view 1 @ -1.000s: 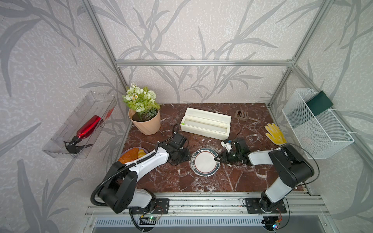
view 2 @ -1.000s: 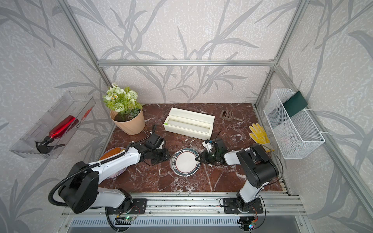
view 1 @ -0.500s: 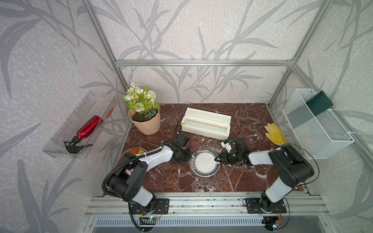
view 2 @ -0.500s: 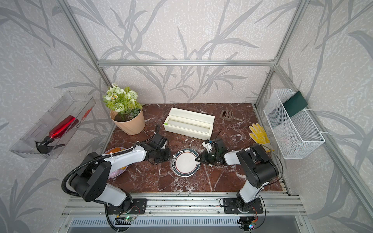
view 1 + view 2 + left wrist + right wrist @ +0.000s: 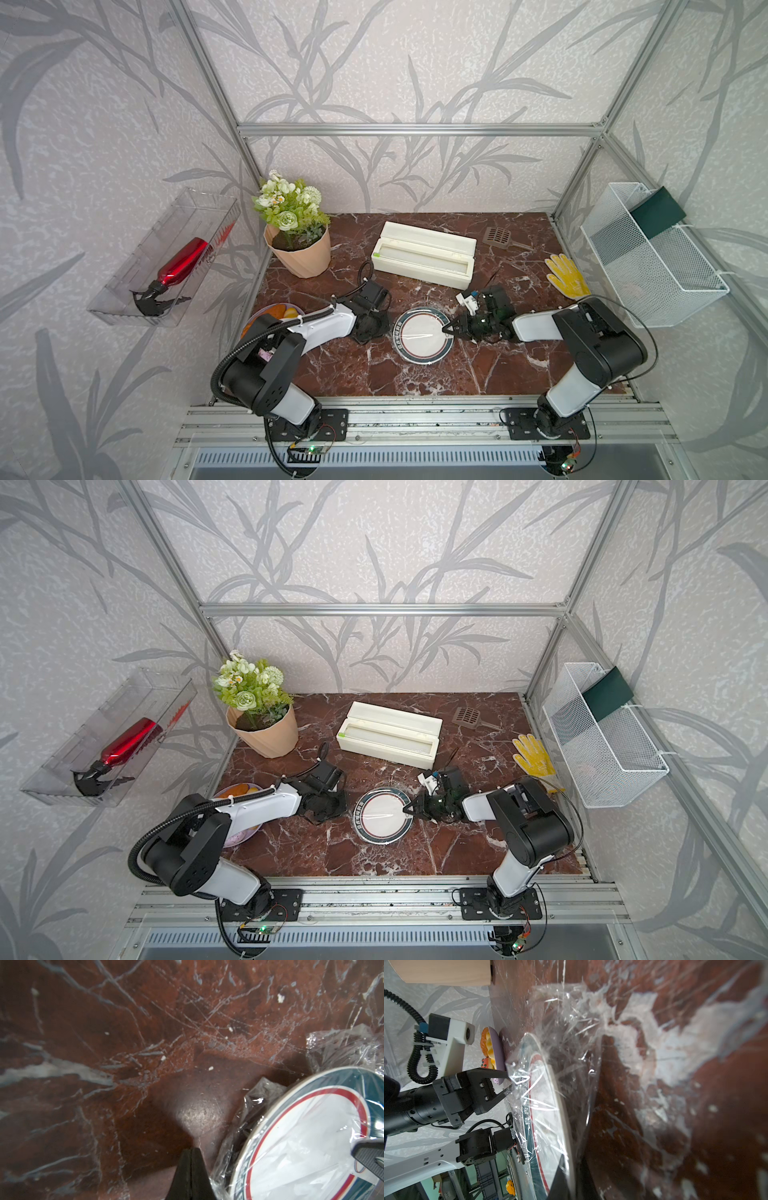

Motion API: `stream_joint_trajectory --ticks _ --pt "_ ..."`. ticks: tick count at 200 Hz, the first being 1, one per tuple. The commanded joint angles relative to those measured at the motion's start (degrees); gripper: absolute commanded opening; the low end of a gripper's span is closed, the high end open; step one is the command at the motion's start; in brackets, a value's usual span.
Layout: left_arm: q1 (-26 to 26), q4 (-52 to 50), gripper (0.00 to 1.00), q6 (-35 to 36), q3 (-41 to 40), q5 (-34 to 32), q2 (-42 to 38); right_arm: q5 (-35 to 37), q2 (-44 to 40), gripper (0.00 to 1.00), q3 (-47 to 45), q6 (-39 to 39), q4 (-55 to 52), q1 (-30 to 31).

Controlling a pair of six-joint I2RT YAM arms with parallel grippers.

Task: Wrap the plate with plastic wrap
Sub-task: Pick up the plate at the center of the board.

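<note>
The plate (image 5: 419, 347) lies flat on the marble in both top views, also (image 5: 380, 827), white with a green rim band and a red ring. The plastic wrap (image 5: 253, 1103) covers it and crumples round its rim (image 5: 571, 1022). My left gripper (image 5: 191, 1148) is shut just off the plate's left rim (image 5: 388, 330). The crumpled film lies against one finger's side, and nothing shows between the jaws. My right gripper (image 5: 445, 328) is closed on the wrapped right rim (image 5: 562, 1176).
The cream dispenser box (image 5: 424, 257) stands behind the plate. A flower pot (image 5: 299, 253) and a purple plate of toy food (image 5: 270, 316) sit to the left. A yellow glove (image 5: 567, 274) and a brown scoop (image 5: 496, 237) lie at the back right.
My left gripper's jaws have closed beside the plate's left rim, and the gripper has come down. The right arm and the plate have not moved.
</note>
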Motion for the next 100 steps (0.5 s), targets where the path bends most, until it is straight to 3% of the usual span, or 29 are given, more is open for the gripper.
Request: stream_joint_trajectory --ticks 1,56,100 --pt "-0.03 -0.58 0.0 -0.87 -1.83 -2.33 2.69 -3.8 -1.49 0.01 -1.16 3.35 6.03 -0.22" --pt "-2.47 5.73 0.0 -3.95 -2.03 2.27 6.68 -7.16 1.83 0.01 -3.57 14.37 23.19 -0.5" --pt "-2.71 5.92 0.02 -4.97 -3.23 2.01 2.23 -7.1 0.73 0.01 -3.83 14.51 23.39 -1.34"
